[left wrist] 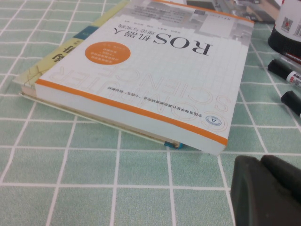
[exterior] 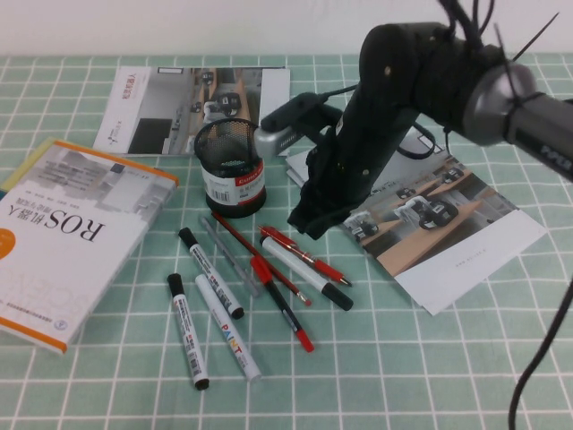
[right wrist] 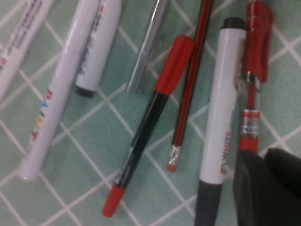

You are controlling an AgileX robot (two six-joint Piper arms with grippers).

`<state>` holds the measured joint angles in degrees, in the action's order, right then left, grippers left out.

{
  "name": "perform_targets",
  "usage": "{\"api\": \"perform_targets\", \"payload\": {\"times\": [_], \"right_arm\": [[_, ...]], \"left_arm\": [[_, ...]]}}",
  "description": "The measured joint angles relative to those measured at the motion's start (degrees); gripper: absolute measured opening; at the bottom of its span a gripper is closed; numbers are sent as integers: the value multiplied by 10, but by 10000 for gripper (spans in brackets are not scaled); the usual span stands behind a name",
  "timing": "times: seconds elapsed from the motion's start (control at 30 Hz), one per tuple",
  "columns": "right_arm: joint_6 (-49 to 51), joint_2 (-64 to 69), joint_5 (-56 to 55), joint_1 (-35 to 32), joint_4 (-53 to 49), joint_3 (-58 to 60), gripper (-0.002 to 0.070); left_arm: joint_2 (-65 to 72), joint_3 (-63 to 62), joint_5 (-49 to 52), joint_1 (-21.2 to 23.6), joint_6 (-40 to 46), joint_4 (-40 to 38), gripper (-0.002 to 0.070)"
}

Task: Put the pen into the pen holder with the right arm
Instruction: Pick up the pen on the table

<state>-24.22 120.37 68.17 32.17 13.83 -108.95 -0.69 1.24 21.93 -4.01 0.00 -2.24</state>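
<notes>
The all-red click pen [exterior: 309, 257] lies on the green checked cloth among other pens, in front of and to the right of the black mesh pen holder [exterior: 231, 167]. My right gripper [exterior: 305, 219] hangs just above the far end of the pen cluster, beside the holder, fingers together and holding nothing. In the right wrist view the red pen [right wrist: 256, 56] runs under my right gripper [right wrist: 263, 164], next to a white marker [right wrist: 221, 103]. My left gripper [left wrist: 261, 164] is shut and empty, low over the cloth beside the book; it is out of the high view.
A thin red pencil, a black-barrelled pen with red ends [exterior: 285, 309], a grey pen [exterior: 231, 255] and several white markers [exterior: 210, 273] lie close together. A ROS book [exterior: 72, 233] is at the left. Brochures lie at the back [exterior: 179, 107] and right [exterior: 448, 237].
</notes>
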Motion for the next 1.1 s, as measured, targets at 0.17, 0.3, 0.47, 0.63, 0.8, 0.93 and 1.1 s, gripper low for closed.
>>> {"api": "perform_targets", "payload": {"times": [0.17, 0.3, 0.47, 0.63, 0.8, 0.93, 1.1], "right_arm": [[-19, 22, -2, 0, -4, 0, 72], [-21, 44, -17, 0, -5, 0, 139], [-23, 64, -37, 0, -6, 0, 175], [-23, 77, -47, 0, -6, -6, 180], [-23, 92, -61, 0, -8, -7, 180], [-23, 103, -65, 0, -15, -18, 181], [-23, 114, -58, 0, -15, -39, 180]], "left_arm": [[0, 0, 0, 0, 0, 0, -4], [0, 0, 0, 0, 0, 0, -4], [0, 0, 0, 0, 0, 0, -4], [0, 0, 0, 0, 0, 0, -4], [0, 0, 0, 0, 0, 0, -4], [0, 0, 0, 0, 0, 0, -4], [0, 0, 0, 0, 0, 0, -4]]}}
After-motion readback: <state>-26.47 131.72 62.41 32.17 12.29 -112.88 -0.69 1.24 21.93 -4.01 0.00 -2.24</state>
